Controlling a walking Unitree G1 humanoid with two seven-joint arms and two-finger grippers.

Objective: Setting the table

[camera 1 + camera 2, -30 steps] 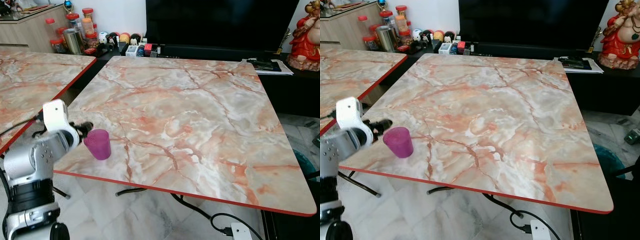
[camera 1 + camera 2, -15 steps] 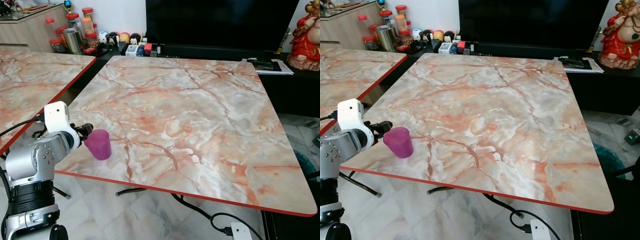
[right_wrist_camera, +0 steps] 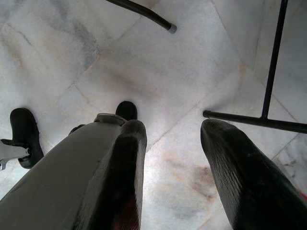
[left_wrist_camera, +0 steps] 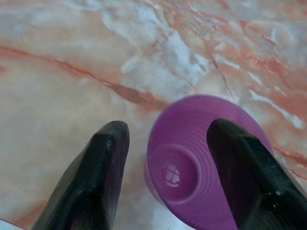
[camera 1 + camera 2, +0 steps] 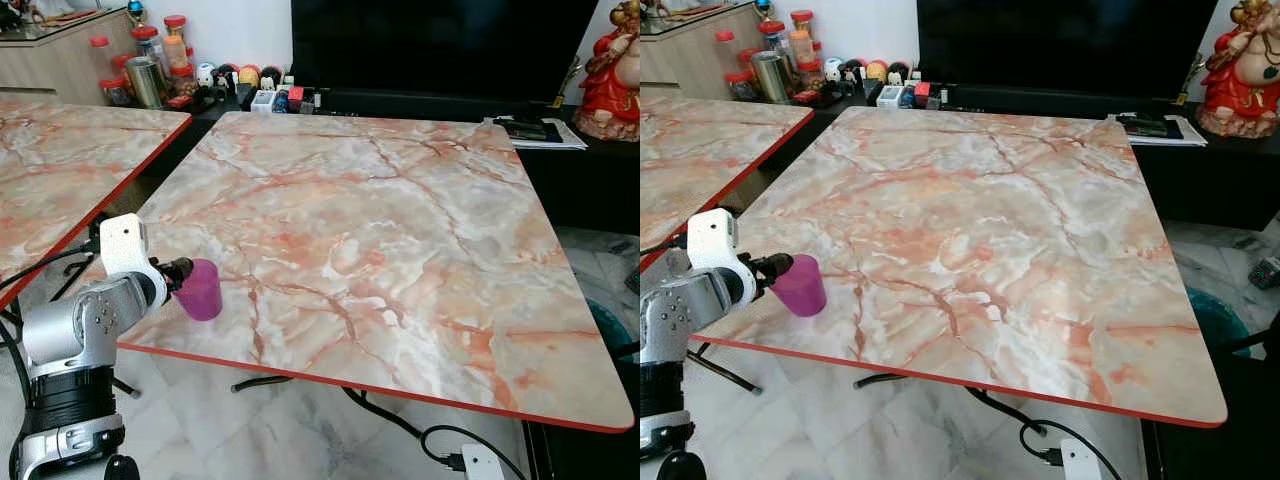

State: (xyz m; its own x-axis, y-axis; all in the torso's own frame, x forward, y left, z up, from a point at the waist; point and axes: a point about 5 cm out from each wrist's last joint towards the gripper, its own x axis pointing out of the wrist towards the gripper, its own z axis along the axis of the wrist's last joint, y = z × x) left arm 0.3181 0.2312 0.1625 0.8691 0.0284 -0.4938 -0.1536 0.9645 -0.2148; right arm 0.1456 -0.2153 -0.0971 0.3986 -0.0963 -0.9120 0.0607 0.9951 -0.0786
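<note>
The purple cup (image 5: pixel 200 289) is standing upright, mouth upward, near the table (image 5: pixel 400 230) edge, partly blocking the left gripper (image 4: pixel 165 143), whose spread fingers are flanking it without gripping.

Head stereo pair: high, facing forward and down; both share the marble worktop (image 5: pixel 380 230).
Left wrist: very near the worktop, along its end effector (image 4: pixel 168 177).
Right wrist: straight down at the floor (image 3: pixel 192 72).
</note>
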